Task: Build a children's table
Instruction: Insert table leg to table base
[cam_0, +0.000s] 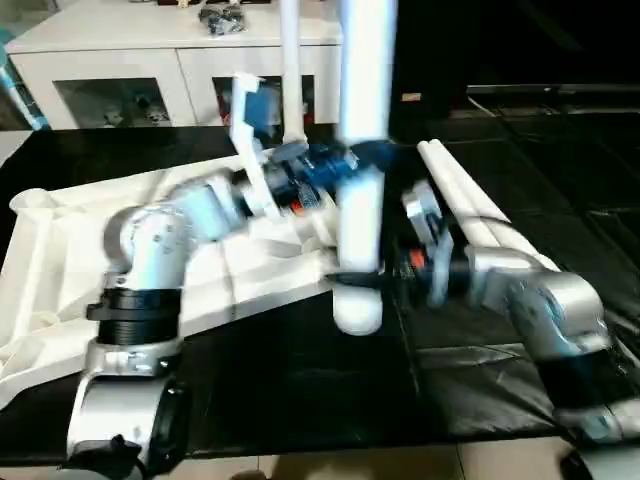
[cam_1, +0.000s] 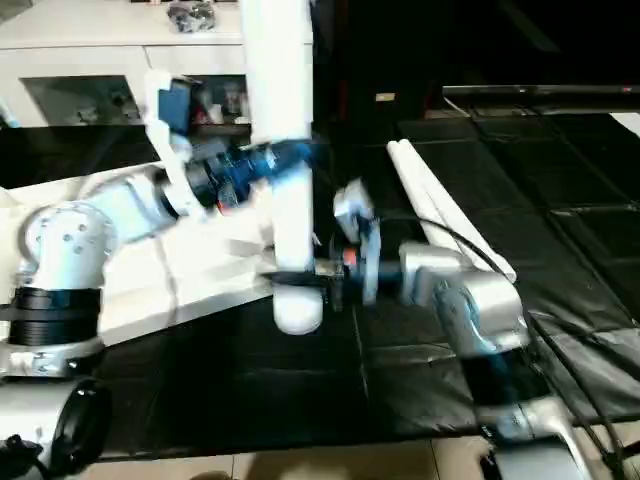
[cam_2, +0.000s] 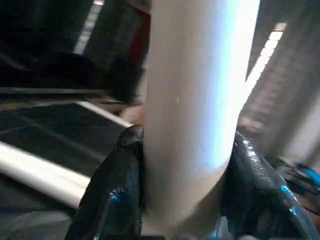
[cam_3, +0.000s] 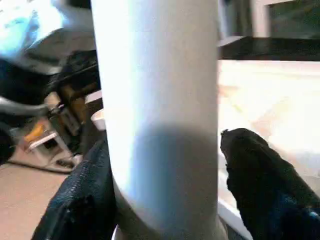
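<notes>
The white table top (cam_0: 60, 250) lies underside up on the black mat at the left. One white leg (cam_0: 362, 200) hangs upright in the air above the mat. My left gripper (cam_0: 350, 158) is shut on this leg partway up; both black fingers (cam_2: 115, 200) press against it. My right gripper (cam_0: 372, 272) reaches in low, near the leg's lower end. Its jaws stand around the leg, with one finger (cam_3: 85, 200) against it and the other finger (cam_3: 260, 180) slightly off it. A second leg (cam_0: 290, 70) stands upright at the far side of the top.
Two more white legs (cam_0: 470, 205) lie side by side on the mat to the right. A white cabinet (cam_0: 120, 60) with glass doors stands behind the table top. The black mat (cam_0: 300, 400) ends near the front, with pale floor beyond.
</notes>
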